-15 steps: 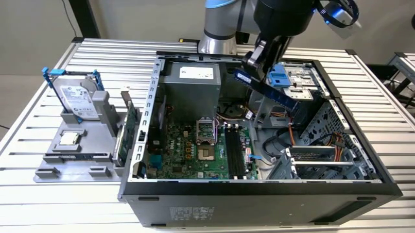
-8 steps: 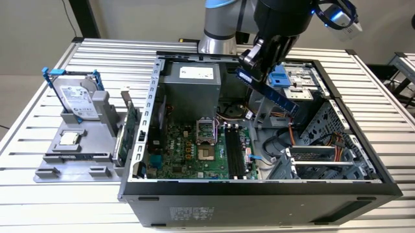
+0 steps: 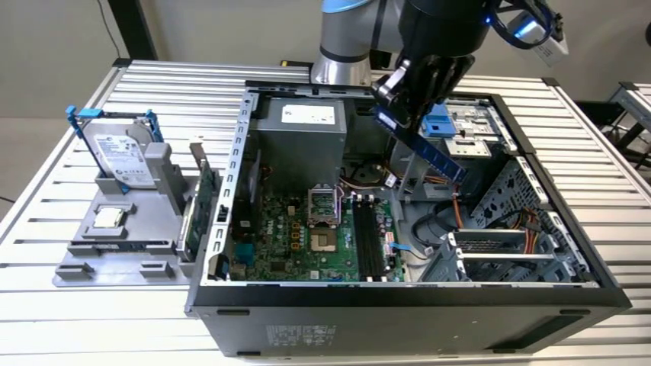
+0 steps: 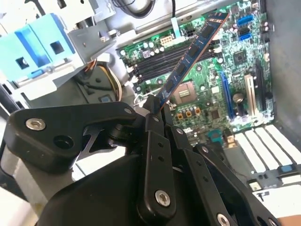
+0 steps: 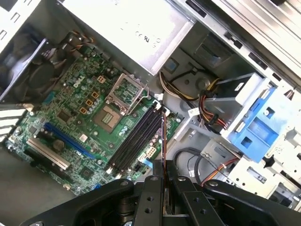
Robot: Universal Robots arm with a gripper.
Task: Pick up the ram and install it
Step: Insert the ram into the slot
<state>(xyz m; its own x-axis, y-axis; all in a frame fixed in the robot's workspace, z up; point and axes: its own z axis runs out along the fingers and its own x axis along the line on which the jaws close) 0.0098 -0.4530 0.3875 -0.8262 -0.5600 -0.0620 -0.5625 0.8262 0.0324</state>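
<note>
Your pincer [image 3: 404, 103] is closed tight on the ram [image 3: 432, 152]. You have the stick tilted in the air inside the open computer case [image 3: 407, 296], off to one side of the black memory slots [image 3: 368, 242] and clear of them.
</note>
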